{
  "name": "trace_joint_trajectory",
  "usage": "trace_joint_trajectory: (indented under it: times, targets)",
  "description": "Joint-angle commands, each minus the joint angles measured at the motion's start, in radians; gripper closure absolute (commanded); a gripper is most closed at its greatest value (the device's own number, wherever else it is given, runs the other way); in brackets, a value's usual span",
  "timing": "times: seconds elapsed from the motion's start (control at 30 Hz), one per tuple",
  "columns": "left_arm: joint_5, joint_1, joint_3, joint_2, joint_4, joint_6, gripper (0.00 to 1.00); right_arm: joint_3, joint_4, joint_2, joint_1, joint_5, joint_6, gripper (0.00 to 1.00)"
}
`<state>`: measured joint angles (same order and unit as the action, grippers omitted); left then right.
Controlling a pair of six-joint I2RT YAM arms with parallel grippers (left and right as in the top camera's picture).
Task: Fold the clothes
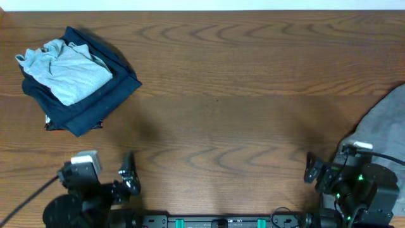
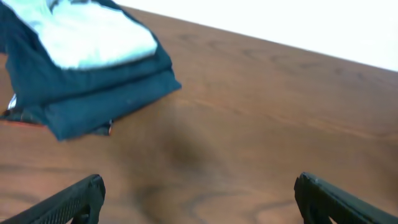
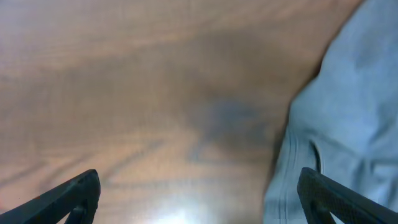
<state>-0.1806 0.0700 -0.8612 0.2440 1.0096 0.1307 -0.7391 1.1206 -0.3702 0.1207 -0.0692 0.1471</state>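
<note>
Right tool (image 3: 199, 183) and left tool (image 2: 199, 186) stand spread, empty. Step in hand: fetching the grey garment (image 3: 348, 112) (unfolded). Next, likely: pinch its hem, drag it across the surface (image 1: 221, 114).

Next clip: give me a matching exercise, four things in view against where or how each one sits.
Things:
1. navy garment
2. pale grey garment
3. grey cloth
4. left hand

Places or states:
a. far right of the overhead view
b. folded, underneath, far left
c. crumpled, lying on top of another item
d. open, holding nothing

Pairs: 1-b, 2-c, 3-a, 4-d
</note>
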Motion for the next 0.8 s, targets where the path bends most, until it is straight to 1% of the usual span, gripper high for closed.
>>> trace_joint_trajectory:
  times: [0.0,0.27,0.43,0.57,0.77]
  targets:
    - [-0.01,0.0,0.004,-0.012,0.05,0.005,0.02,0.008,0.012,0.005,0.003,0.013,0.01,0.01]
    - [-0.01,0.0,0.004,-0.011,0.163,0.005,0.03,0.008,0.012,0.005,0.003,0.013,0.01,0.01]
    - [-0.01,0.0,0.004,-0.011,0.188,0.005,0.02,0.01,-0.011,0.03,0.0,0.014,-0.002,0.01]
    - [-0.01,0.0,0.004,-0.011,0.191,0.005,0.02,0.058,-0.154,0.098,-0.042,0.013,-0.084,0.01]
    - [-0.01,0.0,0.004,-0.011,0.191,0.005,0.02,0.282,-0.507,0.273,-0.102,0.009,-0.111,0.01]
